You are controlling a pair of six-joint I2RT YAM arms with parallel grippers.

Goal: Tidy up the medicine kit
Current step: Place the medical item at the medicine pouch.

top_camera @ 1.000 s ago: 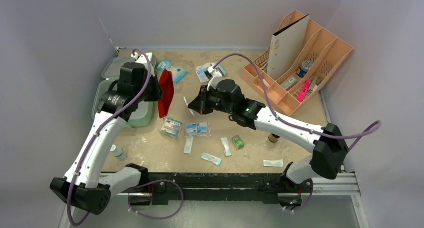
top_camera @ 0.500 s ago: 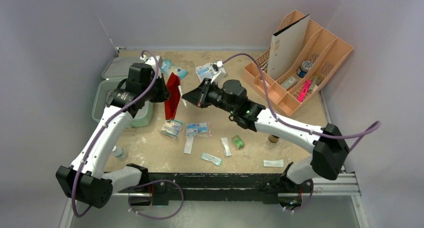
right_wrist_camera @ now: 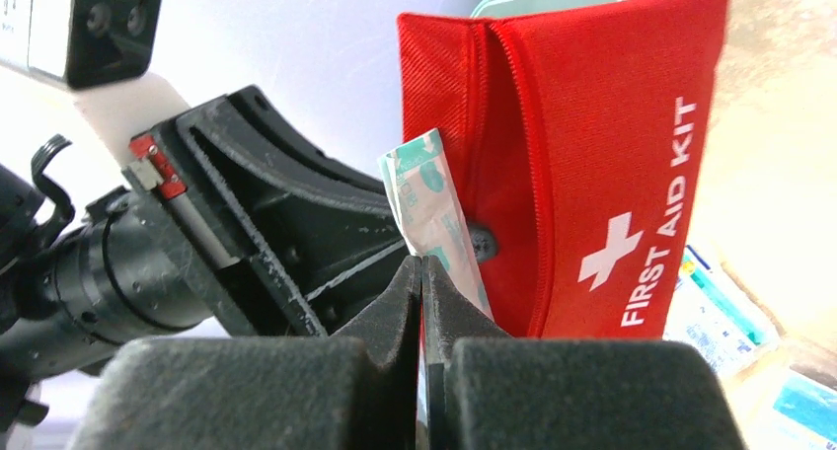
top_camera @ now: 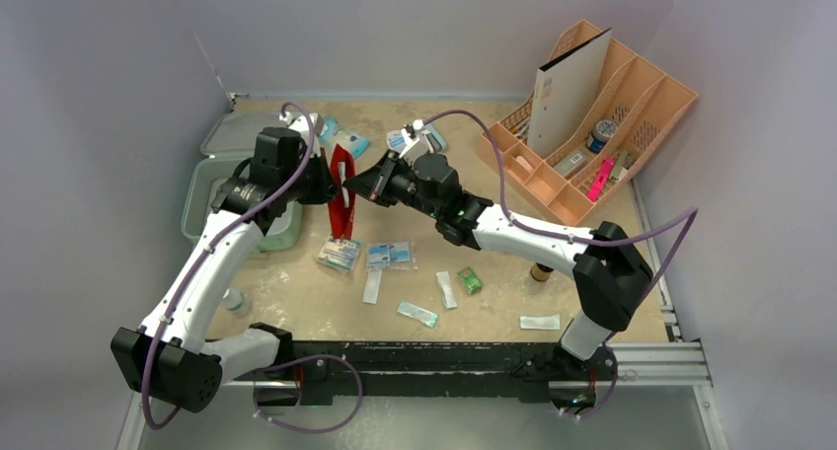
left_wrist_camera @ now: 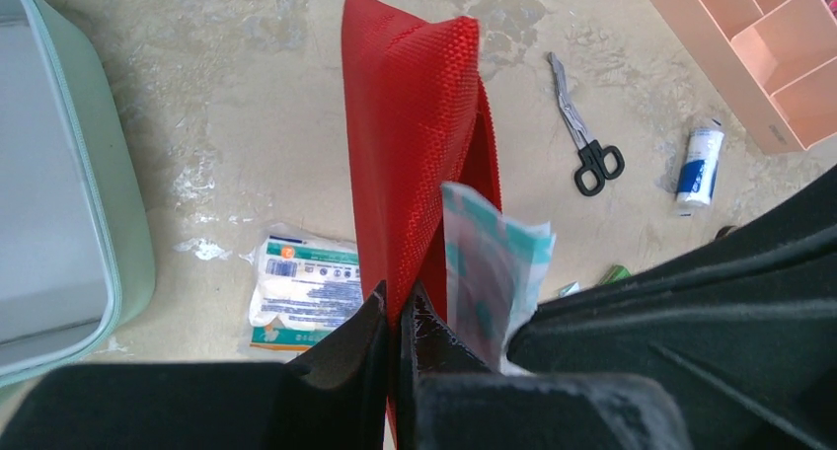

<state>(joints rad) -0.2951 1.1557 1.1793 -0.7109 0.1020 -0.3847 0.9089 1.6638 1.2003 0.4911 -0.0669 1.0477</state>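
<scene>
- Left gripper point(left_wrist_camera: 398, 317): jaws clamped tight on the upper edge of a red pouch point(left_wrist_camera: 415, 124), held upright.
- Right gripper point(right_wrist_camera: 421, 272): jaws pinched on a plaster packet point(right_wrist_camera: 426, 188), just beside the red pouch's opening.
- Medicine kit point(top_camera: 195, 188): mint-green, lid open, at the table's point(top_camera: 494, 272) left edge.

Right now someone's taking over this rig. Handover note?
Left tool: shut on the red pouch, holding it upright.
Right tool: shut on a teal-white strip packet at the pouch's open zipper; not clearly inside.
Medicine kit: open at the table's left; the part in view holds nothing.
Left: loose packets and scissors lie on the table.
</scene>
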